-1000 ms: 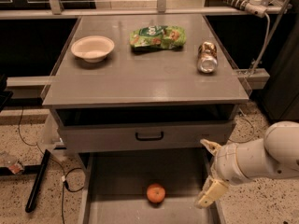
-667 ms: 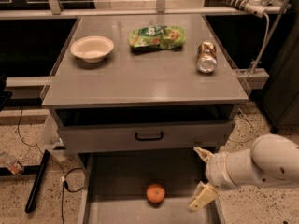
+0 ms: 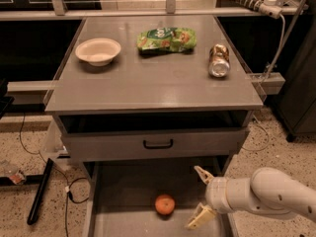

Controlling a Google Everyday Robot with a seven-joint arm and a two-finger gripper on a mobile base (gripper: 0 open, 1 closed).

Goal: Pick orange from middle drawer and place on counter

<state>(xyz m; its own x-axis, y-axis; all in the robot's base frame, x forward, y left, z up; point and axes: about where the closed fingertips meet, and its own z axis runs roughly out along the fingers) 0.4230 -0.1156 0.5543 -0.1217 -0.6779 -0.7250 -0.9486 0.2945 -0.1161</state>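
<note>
The gripper (image 3: 194, 197), spread wide, sits just right of the orange (image 3: 165, 205) in the middle drawer (image 3: 123, 186); best slide left, centring the fruit before closing gently.

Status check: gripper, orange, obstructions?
Gripper open, low over middle drawer, right of orange. Orange on drawer floor, not gripped. Nothing between them.

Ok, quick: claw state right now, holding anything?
Claw: open, holding nothing, low over the middle drawer, just right of the orange and not touching it.
</note>
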